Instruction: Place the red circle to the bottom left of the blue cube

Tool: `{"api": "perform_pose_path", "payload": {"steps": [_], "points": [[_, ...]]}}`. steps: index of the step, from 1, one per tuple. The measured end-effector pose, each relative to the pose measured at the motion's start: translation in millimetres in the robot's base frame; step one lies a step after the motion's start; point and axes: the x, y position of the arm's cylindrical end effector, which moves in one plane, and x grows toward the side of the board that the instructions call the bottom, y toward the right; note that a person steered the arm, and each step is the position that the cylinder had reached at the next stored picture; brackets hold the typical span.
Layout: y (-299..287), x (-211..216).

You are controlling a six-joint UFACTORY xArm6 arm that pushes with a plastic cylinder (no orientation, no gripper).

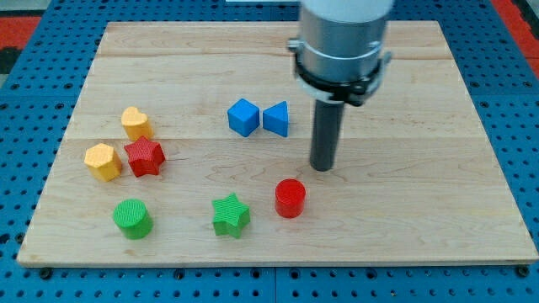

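A pale wooden board [421, 219] is lying on a blue pegboard surface [25, 93]. My tip [322, 167] is resting on the board, holding nothing, since the rod carries no pincer. The red circle [290, 198], a short ribbed cylinder, is standing upright just below and left of my tip, apart from it. The blue cube [242, 116] is sitting nearer the view's top, just left of a blue triangle [277, 119]. A green star [230, 215] is lying near the red circle's left.
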Motion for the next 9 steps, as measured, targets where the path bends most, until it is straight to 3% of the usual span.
{"api": "perform_pose_path", "payload": {"steps": [2,3,4,6,7,8,9], "points": [[4,3],[33,48],[21,77],[-98,55],[-112,16],[-111,30],[-75,52]]}}
